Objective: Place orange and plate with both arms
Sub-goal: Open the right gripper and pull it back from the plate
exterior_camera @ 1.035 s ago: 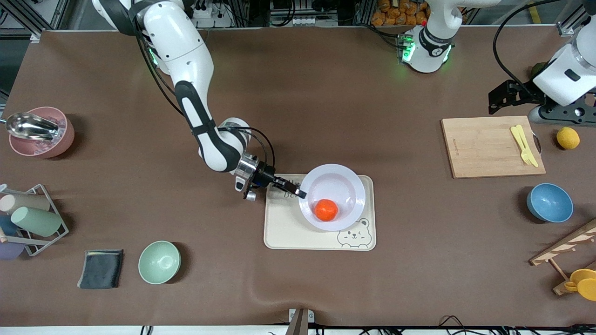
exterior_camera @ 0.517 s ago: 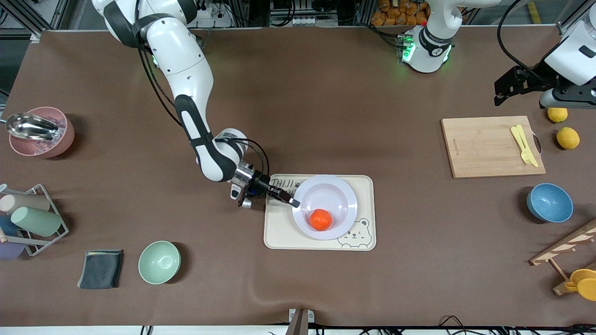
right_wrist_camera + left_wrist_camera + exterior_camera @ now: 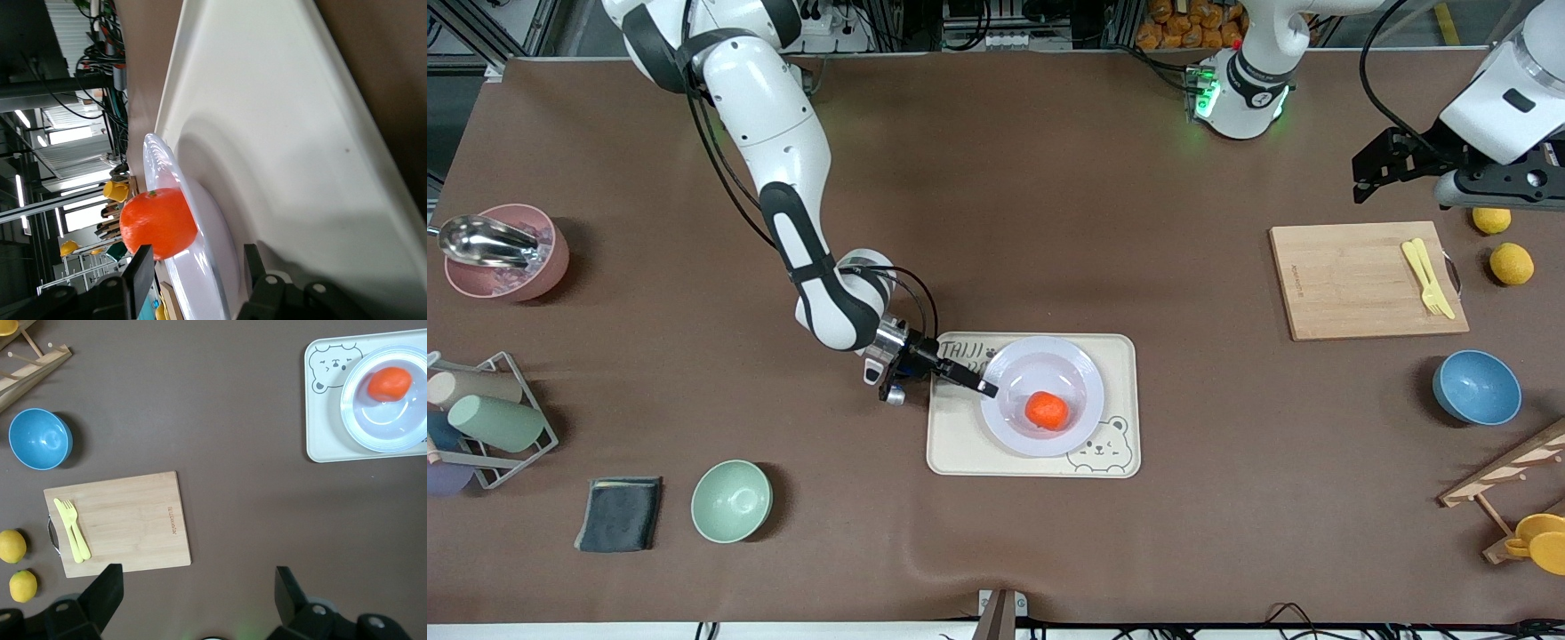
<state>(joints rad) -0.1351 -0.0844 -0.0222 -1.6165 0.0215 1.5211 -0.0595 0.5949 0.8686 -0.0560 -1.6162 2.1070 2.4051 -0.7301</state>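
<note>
Right wrist view: we see the right gripper (image 3: 193, 283) with its jaws parted astride the plate (image 3: 1076, 425) rim, no longer pinching.
Plate: flat on the bear tray (image 3: 960, 444), so support looks settled.
Orange (image 3: 1046, 410): in the plate's well.
Left gripper (image 3: 197, 593): wide, empty, waiting over the table near the cutting board (image 3: 1360, 280).

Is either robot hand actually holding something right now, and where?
Nothing is clearly held. The right gripper straddles the plate rim, fingers parted. The left gripper is open and empty.

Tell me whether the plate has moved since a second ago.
Yes. The plate has shifted toward the right arm's end and nearer the front camera, now overlapping the bear tray's printed bear.
</note>
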